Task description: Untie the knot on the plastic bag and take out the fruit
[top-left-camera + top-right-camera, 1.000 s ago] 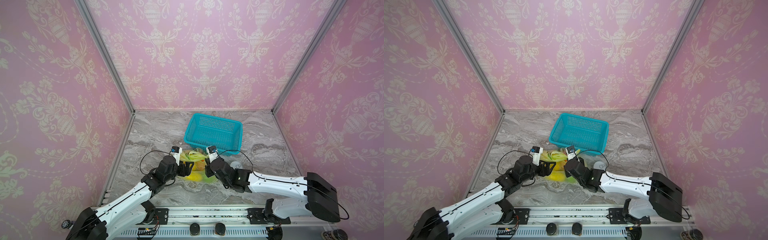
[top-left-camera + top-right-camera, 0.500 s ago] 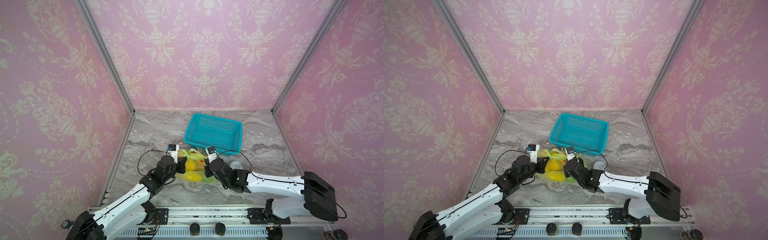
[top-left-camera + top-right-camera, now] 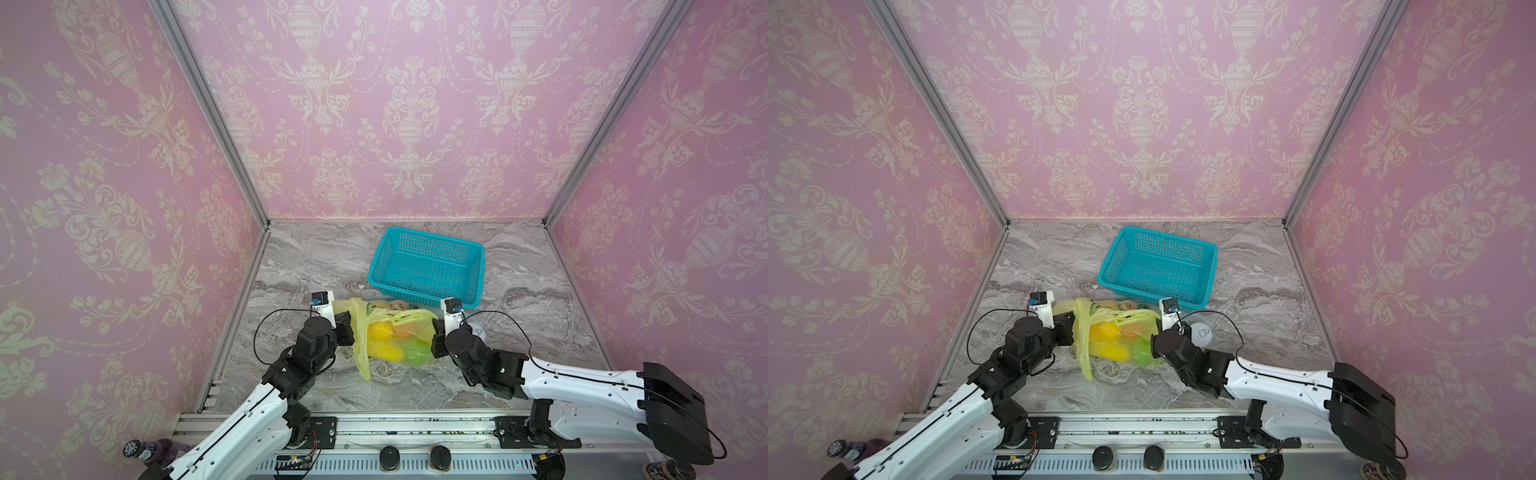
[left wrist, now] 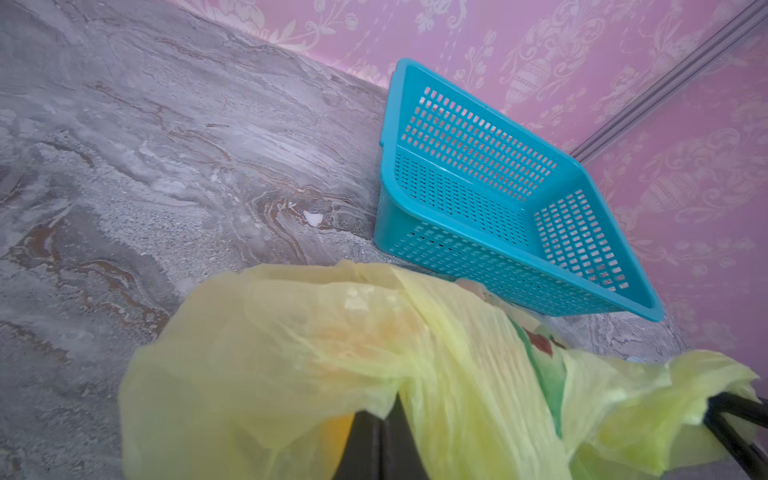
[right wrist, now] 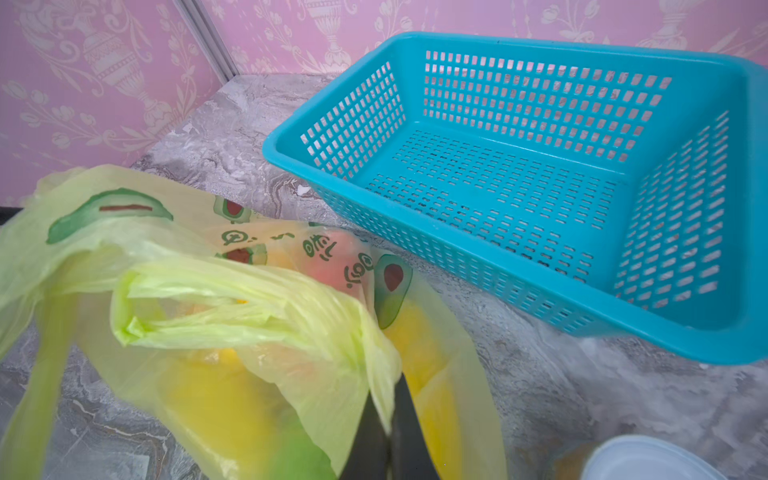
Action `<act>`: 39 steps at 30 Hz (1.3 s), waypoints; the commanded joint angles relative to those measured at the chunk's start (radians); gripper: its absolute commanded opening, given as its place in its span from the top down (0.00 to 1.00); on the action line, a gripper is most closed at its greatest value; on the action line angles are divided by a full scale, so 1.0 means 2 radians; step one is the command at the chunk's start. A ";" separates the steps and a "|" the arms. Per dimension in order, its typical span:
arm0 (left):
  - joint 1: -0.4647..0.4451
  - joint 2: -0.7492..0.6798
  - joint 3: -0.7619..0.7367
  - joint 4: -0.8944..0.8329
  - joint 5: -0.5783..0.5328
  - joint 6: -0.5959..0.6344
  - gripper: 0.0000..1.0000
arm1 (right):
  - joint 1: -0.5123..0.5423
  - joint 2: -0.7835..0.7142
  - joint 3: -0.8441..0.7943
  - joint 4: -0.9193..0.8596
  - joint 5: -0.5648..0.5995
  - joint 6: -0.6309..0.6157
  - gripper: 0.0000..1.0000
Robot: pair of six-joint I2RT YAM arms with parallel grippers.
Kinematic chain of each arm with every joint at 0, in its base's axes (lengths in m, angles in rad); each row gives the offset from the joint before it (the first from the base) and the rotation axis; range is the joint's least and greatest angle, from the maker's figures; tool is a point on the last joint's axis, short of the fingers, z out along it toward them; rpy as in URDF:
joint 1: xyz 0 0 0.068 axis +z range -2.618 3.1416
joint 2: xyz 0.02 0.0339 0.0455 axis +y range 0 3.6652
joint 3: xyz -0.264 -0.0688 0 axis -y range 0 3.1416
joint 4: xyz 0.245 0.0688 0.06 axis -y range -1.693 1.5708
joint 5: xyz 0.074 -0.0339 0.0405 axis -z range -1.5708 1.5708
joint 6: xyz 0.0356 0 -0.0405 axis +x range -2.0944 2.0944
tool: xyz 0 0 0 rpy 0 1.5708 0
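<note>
left tool (image 3: pixel 348 328) — pinching plastic bag (image 3: pixel 417 321) | right tool (image 3: pixel 434 332) — pinching plastic bag | fruit (image 3: pixel 380 332) inside

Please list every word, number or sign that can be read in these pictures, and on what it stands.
On the thin translucent yellow-green plastic bag: green printed characters between avocado pictures, too stylised to read.
On the white round lid: small grey mark, too small to read.
No other text shows.

The thin translucent yellow-green plastic bag (image 5: pixel 291 299) is blurring the yellow, green and pink fruit (image 5: pixel 224 399) inside it. The right wrist view's edge is cutting off the round white lid (image 5: pixel 648 461).
</note>
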 commanded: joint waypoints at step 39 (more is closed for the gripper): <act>0.046 -0.028 -0.027 0.012 0.103 -0.013 1.00 | 0.051 0.124 0.177 -0.125 0.047 -0.120 0.58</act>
